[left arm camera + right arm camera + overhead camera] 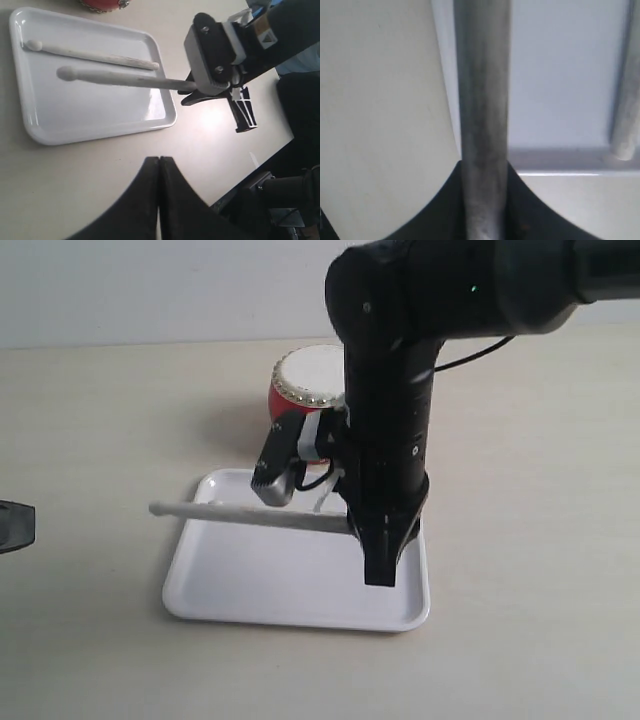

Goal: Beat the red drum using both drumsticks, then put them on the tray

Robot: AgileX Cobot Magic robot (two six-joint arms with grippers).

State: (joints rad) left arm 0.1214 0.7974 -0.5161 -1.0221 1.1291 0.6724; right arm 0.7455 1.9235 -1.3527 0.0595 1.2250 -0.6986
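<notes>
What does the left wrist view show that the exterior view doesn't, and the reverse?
Left wrist only: a second drumstick lying in the tray, and the left gripper with its jaws shut on nothing. Exterior only: the red drum's cream top skin; the lying stick does not show there. Both: the tray, and the right gripper holding the other drumstick level above it.
</notes>
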